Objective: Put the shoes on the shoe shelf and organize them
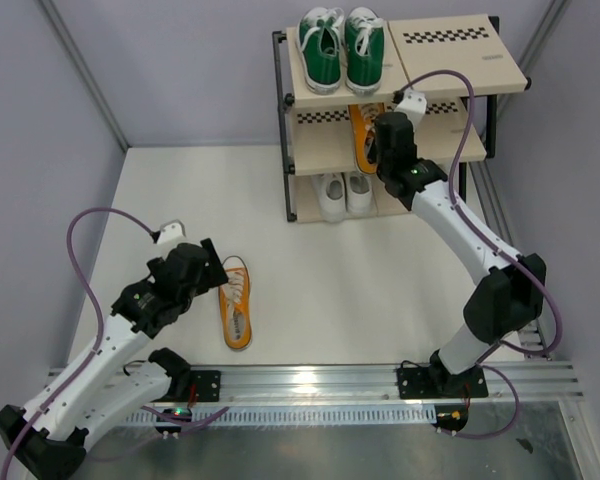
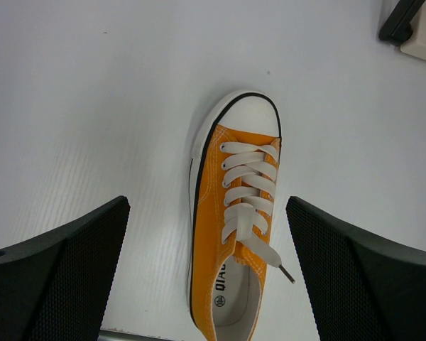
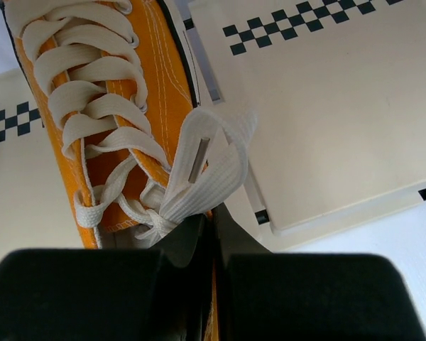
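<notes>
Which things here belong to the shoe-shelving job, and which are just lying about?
Job: orange canvas sneaker on the table; second orange canvas sneaker at the middle board; green canvas sneakers; plain white sneakers; black-framed three-tier shoe shelf.
Not job: purple cables; metal base rail.

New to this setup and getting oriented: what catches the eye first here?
A lone orange sneaker lies on the white table by the open left gripper. A second orange sneaker sits on the middle tier of the shoe shelf, the right gripper shut on the side of its opening. Green sneakers crown the shelf; white sneakers sit at the bottom.
</notes>
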`<state>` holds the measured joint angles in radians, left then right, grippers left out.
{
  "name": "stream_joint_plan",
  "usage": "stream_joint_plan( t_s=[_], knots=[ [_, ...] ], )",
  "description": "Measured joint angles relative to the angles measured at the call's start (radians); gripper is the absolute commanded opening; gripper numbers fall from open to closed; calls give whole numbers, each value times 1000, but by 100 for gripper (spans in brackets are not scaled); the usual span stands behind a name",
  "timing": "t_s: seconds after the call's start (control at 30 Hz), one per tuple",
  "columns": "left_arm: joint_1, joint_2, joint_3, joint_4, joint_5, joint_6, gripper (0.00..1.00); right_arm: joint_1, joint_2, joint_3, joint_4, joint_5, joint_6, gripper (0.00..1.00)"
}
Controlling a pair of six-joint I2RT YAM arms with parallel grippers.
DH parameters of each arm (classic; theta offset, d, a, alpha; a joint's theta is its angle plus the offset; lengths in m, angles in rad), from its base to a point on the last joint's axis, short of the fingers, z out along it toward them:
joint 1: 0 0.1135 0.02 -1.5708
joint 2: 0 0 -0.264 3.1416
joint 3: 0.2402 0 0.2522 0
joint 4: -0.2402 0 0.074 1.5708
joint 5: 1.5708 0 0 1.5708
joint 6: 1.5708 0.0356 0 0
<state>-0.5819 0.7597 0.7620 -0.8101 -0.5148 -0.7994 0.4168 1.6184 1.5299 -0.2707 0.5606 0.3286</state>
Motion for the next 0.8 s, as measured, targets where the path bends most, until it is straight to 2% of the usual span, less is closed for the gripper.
stream_joint_plan(
  t_s=[0.2,0.33,0.47,0.63,0.8],
  knots=[
    [0,0,0,6,0,0,96,0,27,23,13,1,6,4],
    [0,0,0,6,1,0,96,-1,39,27,17,4,10,15],
    [0,0,0,6,1,0,96,-1,47,36,25,6,17,34],
    [0,0,0,6,3,0,96,-1,48,56,48,-7,15,52],
    [0,-1,0,6,4,0,96,-1,23,8,45,-48,12,74]
  ],
)
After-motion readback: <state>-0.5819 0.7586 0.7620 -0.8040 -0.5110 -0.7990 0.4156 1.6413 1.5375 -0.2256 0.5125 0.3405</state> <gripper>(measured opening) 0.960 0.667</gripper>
